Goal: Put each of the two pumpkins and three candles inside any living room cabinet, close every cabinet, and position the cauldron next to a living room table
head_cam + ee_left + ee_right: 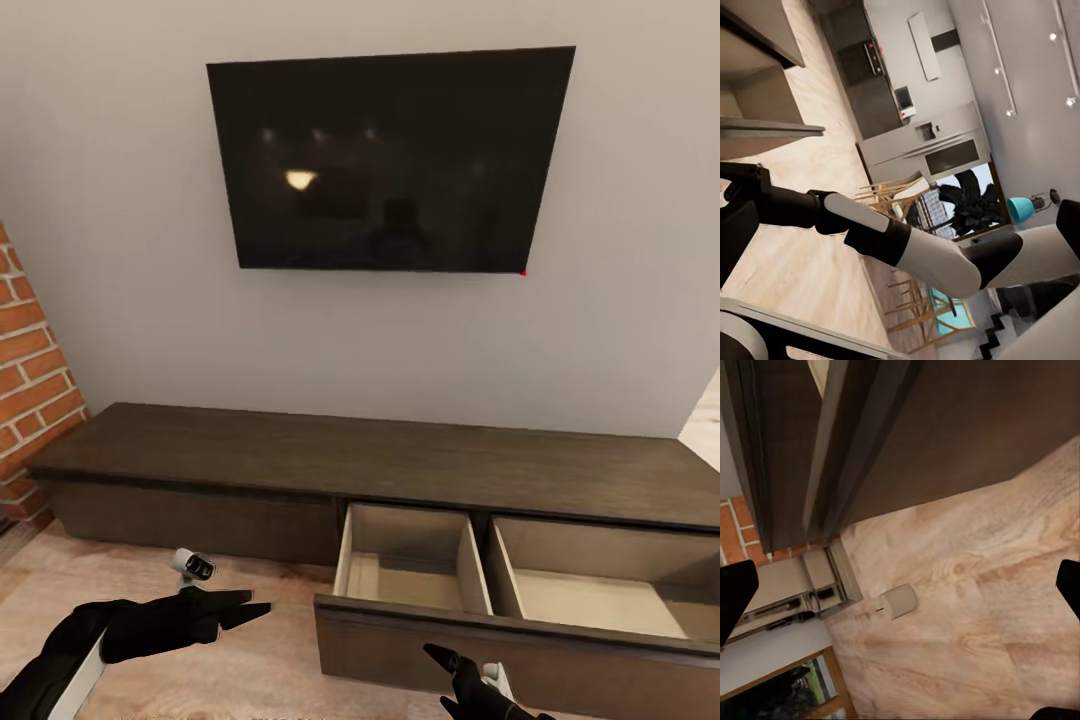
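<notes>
Drawer open and empty, nothing stowed yet as far as I can see.

Cabinet [380, 465] sits straight ahead of both grippers, its wide drawer [520, 600] pulled out, both beige compartments bare; I judge loading hasn't started, and closing is still to do. Left gripper [245, 608] hovers empty off the drawer's left end, fingers look wide apart. Right gripper [445, 660] is just in front of the drawer face, fingers [736, 596] spread apart, holding nothing. One candle [898, 601] stands upright on the floor [982, 607] beyond the right fingertips, near the cabinet base. Pumpkins, other candles, cauldron still to find.
</notes>
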Robot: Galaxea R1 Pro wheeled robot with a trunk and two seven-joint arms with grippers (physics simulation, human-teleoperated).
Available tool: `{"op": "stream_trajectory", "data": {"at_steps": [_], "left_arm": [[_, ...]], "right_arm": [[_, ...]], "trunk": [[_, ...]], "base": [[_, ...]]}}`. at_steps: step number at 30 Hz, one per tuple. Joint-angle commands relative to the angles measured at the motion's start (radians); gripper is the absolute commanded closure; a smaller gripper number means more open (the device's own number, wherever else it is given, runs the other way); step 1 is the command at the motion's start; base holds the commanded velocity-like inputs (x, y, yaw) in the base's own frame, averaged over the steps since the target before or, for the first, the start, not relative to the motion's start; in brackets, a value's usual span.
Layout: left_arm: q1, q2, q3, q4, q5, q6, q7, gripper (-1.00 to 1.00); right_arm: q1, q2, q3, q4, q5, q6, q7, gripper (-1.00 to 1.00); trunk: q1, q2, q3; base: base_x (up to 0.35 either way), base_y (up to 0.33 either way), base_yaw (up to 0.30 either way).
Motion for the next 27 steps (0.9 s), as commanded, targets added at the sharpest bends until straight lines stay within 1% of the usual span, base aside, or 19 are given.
{"op": "stream_trajectory", "data": {"at_steps": [1, 14, 17, 19, 27], "left_arm": [[-0.001, 0.001, -0.002, 0.0, 0.002, 0.011, -0.003, -1.0], [-0.001, 0.004, -0.001, 0.002, 0.005, 0.011, -0.004, -1.0], [-0.001, 0.003, 0.019, 0.002, 0.004, 0.01, -0.005, -1.0], [-0.001, 0.003, 0.025, 0.002, 0.004, 0.01, -0.005, -1.0], [-0.001, 0.003, 0.031, 0.002, 0.003, 0.01, -0.005, -1.0]], "right_arm": [[0.0, 0.001, -0.003, 0.0, -0.003, 0.008, 0.001, -1.0], [0.0, 0.001, -0.003, 0.0, -0.003, 0.007, -0.001, -1.0], [0.0, 0.001, -0.003, 0.0, -0.003, 0.007, -0.001, -1.0], [0.0, 0.001, -0.003, 0.0, -0.003, 0.006, -0.002, -1.0], [0.0, 0.001, -0.003, -0.001, -0.003, 0.006, -0.004, -1.0]], "trunk": [[0.0, 0.0, -0.001], [0.0, 0.0, -0.001], [0.0, 0.0, -0.001], [0.0, 0.0, -0.001], [0.0, 0.0, -0.001]], "base": [[0.0, 0.0, 0.292], [-0.008, 0.012, 0.292], [-0.086, 0.172, 0.292], [-0.106, 0.236, 0.292], [-0.079, 0.264, 0.292]]}}
